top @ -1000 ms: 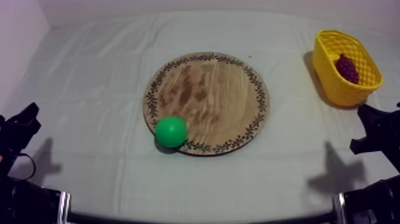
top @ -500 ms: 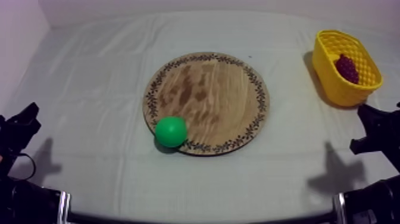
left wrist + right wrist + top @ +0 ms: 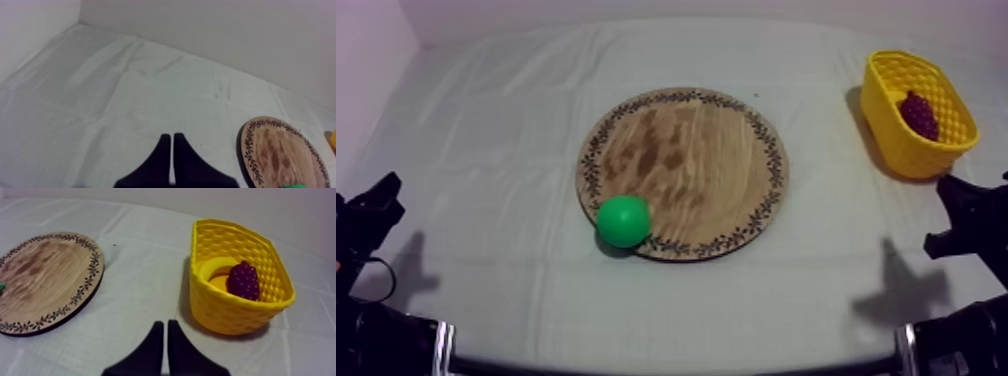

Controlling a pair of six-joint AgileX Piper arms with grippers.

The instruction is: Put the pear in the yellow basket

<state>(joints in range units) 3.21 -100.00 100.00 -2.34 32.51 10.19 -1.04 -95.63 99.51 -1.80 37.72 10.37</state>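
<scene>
A round green pear (image 3: 623, 221) rests on the near left rim of the wooden board (image 3: 686, 160) in the top view. The yellow basket (image 3: 896, 140) stands at the far right of the table. My left gripper (image 3: 384, 192) sits low at the left edge, far from the pear. Its fingers (image 3: 162, 150) lie together as a narrow wedge, shut on nothing. My right gripper (image 3: 950, 190) sits low at the right, just in front of the basket (image 3: 240, 313). In the right wrist view its fingers (image 3: 156, 338) are likewise pressed together, with nothing between them.
A dark purple bunch of grapes (image 3: 919, 113) lies inside the basket, seen too as the grapes (image 3: 243, 280) from the right wrist. The board (image 3: 45, 278) lies to the basket's left. Grey-white cloth covers the table, and walls close in at the back and left.
</scene>
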